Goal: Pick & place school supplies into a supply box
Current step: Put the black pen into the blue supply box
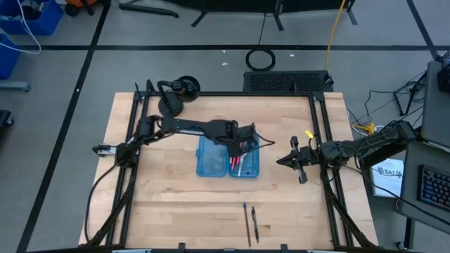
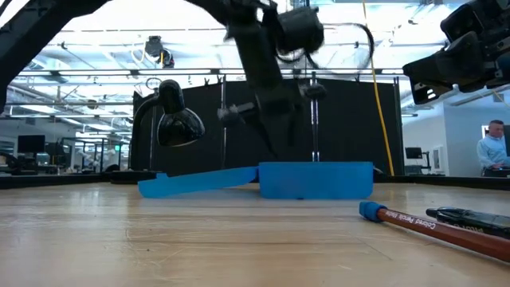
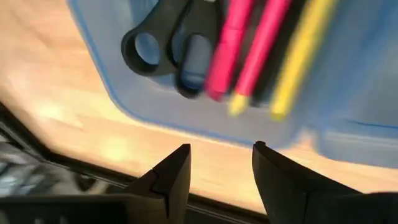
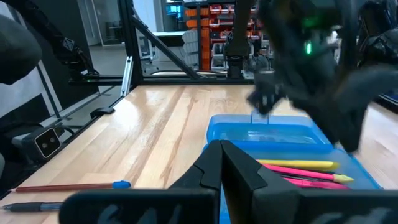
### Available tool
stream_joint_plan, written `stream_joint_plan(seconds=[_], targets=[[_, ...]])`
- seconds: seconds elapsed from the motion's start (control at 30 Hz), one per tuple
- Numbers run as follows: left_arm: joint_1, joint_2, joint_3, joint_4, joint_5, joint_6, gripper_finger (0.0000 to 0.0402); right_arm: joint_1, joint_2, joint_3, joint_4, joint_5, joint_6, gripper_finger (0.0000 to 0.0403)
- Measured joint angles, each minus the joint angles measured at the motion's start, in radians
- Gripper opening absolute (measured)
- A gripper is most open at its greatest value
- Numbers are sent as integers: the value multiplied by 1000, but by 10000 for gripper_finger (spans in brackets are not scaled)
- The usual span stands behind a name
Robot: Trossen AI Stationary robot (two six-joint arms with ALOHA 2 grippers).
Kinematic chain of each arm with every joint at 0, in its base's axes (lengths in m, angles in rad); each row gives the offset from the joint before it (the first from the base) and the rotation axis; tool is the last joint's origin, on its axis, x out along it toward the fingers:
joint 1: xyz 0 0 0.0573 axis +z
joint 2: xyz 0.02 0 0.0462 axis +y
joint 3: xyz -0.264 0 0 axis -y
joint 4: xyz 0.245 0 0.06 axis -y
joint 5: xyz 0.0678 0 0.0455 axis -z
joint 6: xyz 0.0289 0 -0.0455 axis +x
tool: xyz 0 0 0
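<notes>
Hovering over the open blue box (image 1: 213, 160) mid-tabletop (image 1: 169, 190): left end effector (image 3: 219, 163), fingers parted with nothing between them. Box lies flat, both halves open. Right half holds the scissors (image 3: 168, 46), two pink markers (image 3: 245, 46) and a yellow pencil (image 3: 303, 53), side by side; dark pens sit among them, count unclear. Left half (image 1: 210, 158) looks bare of supplies as far as the high view tells. Right end effector (image 1: 284, 161) waits well to the right of the box, fingers pinched shut, holding nothing. Near the front tabletop edge, well apart from the box: a blue-capped pencil (image 2: 434, 227) and a dark pen (image 2: 470, 215), lying close together.
</notes>
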Motion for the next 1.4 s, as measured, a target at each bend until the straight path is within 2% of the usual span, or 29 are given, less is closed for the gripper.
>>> stream_joint_plan(seconds=[0.07,0.13,0.2,0.3,0.33,0.4,0.47,0.53,0.63,0.7,0.77,0.83,0.9,0.97,1.03,1.13,1.2,1.3,1.33,1.4], targets=[[3,-44,29,-123,50,-92,169,0,0,0,-1,-18,4,0],[15,-113,38,-238,148,-194,153,0,0,0,-3,-41,8,0],[36,-191,27,-328,317,-303,122,2,2,0,-8,-51,8,0],[91,-334,-34,-389,640,-455,49,9,4,0,-15,-50,8,0],[110,-392,-72,-386,736,-490,26,12,5,0,-15,-50,6,0],[146,-505,-174,-342,894,-533,11,16,6,0,-14,-50,6,0],[169,-633,-327,-228,984,-581,7,16,5,0,-12,-50,4,0],[178,-762,-513,-42,1022,-634,4,16,6,0,-6,-48,4,0],[168,-959,-836,320,1020,-763,3,16,5,0,4,-47,4,0],[117,-1063,-1060,688,970,-938,3,16,5,0,6,-46,4,0],[45,-1122,-1239,1078,829,-1190,3,16,5,0,9,-45,4,0],[-4,-1180,-1358,1276,628,-1340,2,16,5,0,9,-44,3,0],[-33,-1268,-1421,1278,473,-1372,2,16,6,0,17,-44,3,0],[-60,-1381,-1455,1190,410,-1410,3,15,6,0,28,-44,-1,0],[-71,-1482,-1488,1130,390,-1481,2,15,6,0,41,-44,-5,0],[-115,-1538,-1549,1222,439,-1570,2,15,6,0,55,-44,-30,0],[-158,-1538,-1595,1257,437,-1519,2,12,6,0,64,-44,-38,0],[-195,-1548,-1681,1270,328,-1437,1,11,7,0,81,-44,-38,0],[-196,-1559,-1712,1314,320,-1428,1,11,6,0,85,-44,-37,0],[-196,-1599,-1766,1431,382,-1385,1,11,7,0,84,-44,-23,0]])
